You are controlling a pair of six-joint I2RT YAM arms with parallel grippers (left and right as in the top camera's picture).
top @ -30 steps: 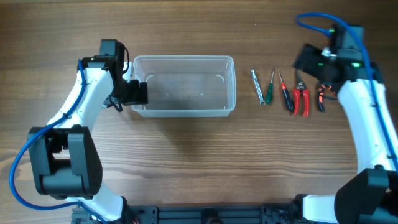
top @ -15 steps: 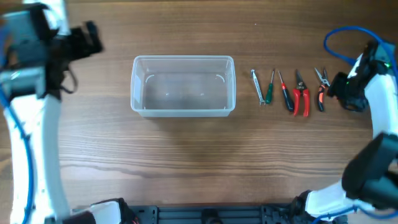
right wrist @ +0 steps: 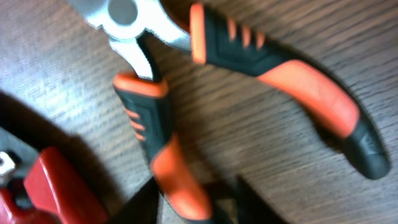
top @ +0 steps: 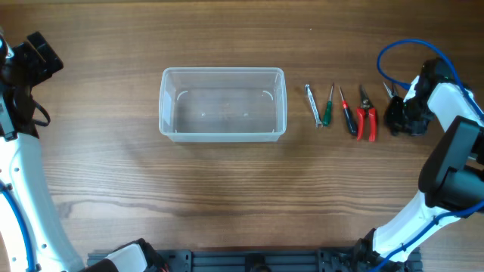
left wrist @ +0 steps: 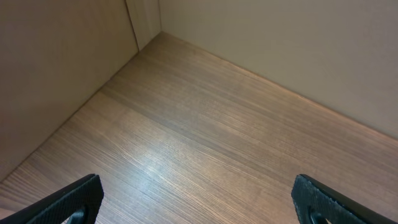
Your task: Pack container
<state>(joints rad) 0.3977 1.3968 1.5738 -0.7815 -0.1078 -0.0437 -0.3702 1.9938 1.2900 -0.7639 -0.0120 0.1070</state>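
The clear container point(top: 223, 71) stands empty at mid-table. My right gripper point(top: 401, 117) is down at the right end of a row of hand tools. In the right wrist view the gripper point(right wrist: 193, 205) has its fingers tight on either side of one handle of the orange-and-black pliers point(right wrist: 273, 62), which lie on the wood. My left gripper point(top: 34, 57) is far out at the table's left edge. In the left wrist view it point(left wrist: 199, 199) stands wide open over bare wood, holding nothing.
Right of the container lie a silver wrench point(top: 312, 104), a green-handled screwdriver point(top: 327, 109), a red-handled screwdriver point(top: 346, 109) and red-handled cutters point(top: 367, 117). The cutters' red handle point(right wrist: 43, 180) sits just beside the pliers. A wall corner point(left wrist: 149, 25) rises beyond the left gripper.
The left arm swung away from the container to the far left edge. The right gripper came down onto the pliers and its jaws narrowed round one handle.
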